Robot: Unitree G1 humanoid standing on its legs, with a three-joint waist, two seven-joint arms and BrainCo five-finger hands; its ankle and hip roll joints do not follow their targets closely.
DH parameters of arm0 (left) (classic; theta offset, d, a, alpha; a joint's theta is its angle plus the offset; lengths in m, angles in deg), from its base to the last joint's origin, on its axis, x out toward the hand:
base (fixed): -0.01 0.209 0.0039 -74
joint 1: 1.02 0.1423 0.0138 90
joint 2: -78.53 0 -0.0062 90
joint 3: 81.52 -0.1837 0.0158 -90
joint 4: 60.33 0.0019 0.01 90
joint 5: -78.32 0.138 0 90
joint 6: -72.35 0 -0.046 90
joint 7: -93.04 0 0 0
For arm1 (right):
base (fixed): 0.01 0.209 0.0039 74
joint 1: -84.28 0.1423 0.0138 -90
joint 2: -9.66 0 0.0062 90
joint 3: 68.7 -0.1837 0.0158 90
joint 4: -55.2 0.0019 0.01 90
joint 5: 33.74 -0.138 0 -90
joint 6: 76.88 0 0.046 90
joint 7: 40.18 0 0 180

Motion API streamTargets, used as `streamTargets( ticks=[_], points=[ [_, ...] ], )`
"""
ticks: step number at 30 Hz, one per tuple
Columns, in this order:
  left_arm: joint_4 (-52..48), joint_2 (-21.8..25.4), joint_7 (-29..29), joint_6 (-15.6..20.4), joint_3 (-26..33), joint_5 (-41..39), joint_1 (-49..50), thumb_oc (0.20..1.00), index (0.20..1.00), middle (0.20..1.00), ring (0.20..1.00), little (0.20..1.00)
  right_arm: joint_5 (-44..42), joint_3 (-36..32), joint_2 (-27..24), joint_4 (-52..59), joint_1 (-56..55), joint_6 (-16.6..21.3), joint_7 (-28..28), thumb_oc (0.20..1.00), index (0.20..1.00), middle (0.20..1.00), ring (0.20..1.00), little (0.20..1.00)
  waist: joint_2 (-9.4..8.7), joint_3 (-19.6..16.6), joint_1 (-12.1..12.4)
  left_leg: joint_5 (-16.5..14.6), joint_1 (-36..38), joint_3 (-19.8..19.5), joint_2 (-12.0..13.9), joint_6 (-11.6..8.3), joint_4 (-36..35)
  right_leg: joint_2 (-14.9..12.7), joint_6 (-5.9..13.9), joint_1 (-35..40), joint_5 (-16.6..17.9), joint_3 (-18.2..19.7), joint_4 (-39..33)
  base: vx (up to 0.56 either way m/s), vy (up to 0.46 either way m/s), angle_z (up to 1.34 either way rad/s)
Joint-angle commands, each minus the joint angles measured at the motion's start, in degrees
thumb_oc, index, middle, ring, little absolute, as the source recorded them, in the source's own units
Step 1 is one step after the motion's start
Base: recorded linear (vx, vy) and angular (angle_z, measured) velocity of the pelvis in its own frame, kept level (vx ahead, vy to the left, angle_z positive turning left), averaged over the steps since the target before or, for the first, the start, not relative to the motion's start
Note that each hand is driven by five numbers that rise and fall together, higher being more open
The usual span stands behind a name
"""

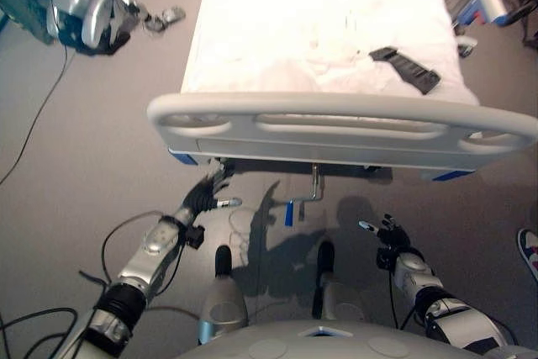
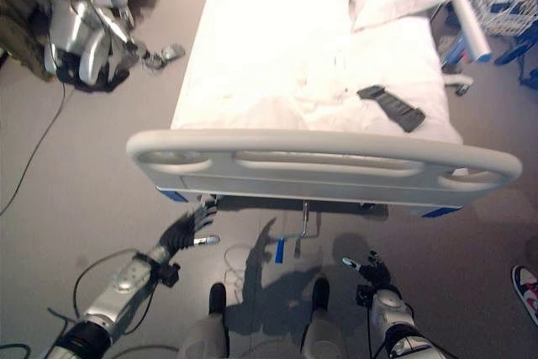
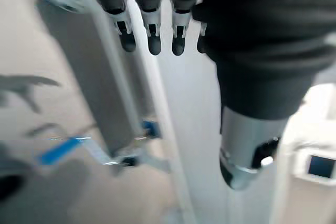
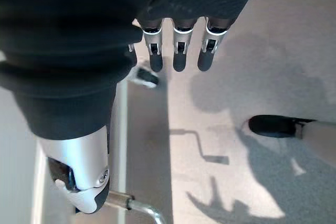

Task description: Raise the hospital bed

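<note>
Hospital bed (image 1: pixel 336 39) ahead of me, its grey footboard (image 1: pixel 340 128) nearest, blue-handled crank (image 1: pixel 301 199) hanging beneath, my left hand (image 1: pixel 206 195) fingers straight below the footboard, my right hand (image 1: pixel 388 233) relaxed open, no legible writing, black remote (image 1: pixel 405 68) on the sheet.

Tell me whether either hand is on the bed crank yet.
No: the blue-handled crank hangs free under the footboard, with the left hand and right hand apart from it.
</note>
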Motion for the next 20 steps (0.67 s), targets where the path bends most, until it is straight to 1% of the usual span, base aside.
streamTargets(
  ticks=[1,5,7,9,14,20],
  points=[
    [10.1,-2.8,5.8,1.7,3.5,13.4,0.6,1.000,1.000,1.000,1.000,1.000,6.0,-0.1,-1.4,1.4,-2.3,0.6,-0.6,1.000,1.000,1.000,1.000,1.000,0.36,-1.2,-0.5,1.1,-0.4,-1.2,-0.4,2.36,2.8,0.6,2.23,2.4,-3.6,-2.3,4.4,0.05,0.030,-0.01],
    [23.3,-8.1,8.7,0.1,9.0,16.8,2.5,1.000,1.000,1.000,1.000,1.000,9.0,-1.3,0.2,-1.5,-6.4,-0.1,-1.0,1.000,1.000,1.000,1.000,1.000,0.22,-5.1,-0.8,0.8,3.2,-1.0,-0.2,2.45,1.2,0.9,2.07,5.7,-4.5,-2.8,3.6,0.05,0.011,0.00],
    [24.6,-8.5,9.3,0.0,10.0,17.6,2.8,1.000,1.000,1.000,1.000,1.000,9.7,-1.5,0.5,-2.5,-7.0,-0.5,-1.1,1.000,1.000,1.000,1.000,1.000,0.20,-5.6,-0.8,0.7,3.8,-1.1,-0.1,2.49,0.7,1.1,2.00,6.3,-4.7,-2.9,3.4,0.00,0.000,0.00],
    [25.8,-9.5,9.9,-0.2,11.1,16.9,3.3,1.000,1.000,1.000,1.000,1.000,10.7,-1.7,1.2,-4.1,-7.9,-0.9,-1.0,1.000,1.000,1.000,1.000,1.000,0.27,-6.4,-0.8,0.7,4.6,-1.1,0.1,2.47,0.3,1.1,1.91,7.3,-4.9,-3.3,3.0,0.00,0.000,0.00],
    [26.0,-9.9,10.4,-0.3,12.7,15.1,3.1,1.000,1.000,1.000,1.000,1.000,11.1,-2.0,1.6,-5.2,-8.5,-1.3,-1.0,1.000,1.000,1.000,1.000,1.000,-0.01,-7.9,-0.6,0.4,6.0,-1.3,0.2,2.48,-0.3,1.3,1.79,8.8,-5.0,-3.7,2.3,0.00,0.002,0.04],
    [25.4,-9.9,10.3,-0.4,13.0,13.4,2.4,1.000,1.000,1.000,1.000,1.000,11.2,-1.2,1.4,-4.3,-7.2,-1.4,-1.2,1.000,1.000,1.000,1.000,1.000,-0.07,-8.4,-0.7,0.0,6.9,-1.0,0.1,2.64,-0.1,1.4,1.54,9.3,-5.3,-2.8,2.5,-0.01,0.006,-0.02]
  ],
)
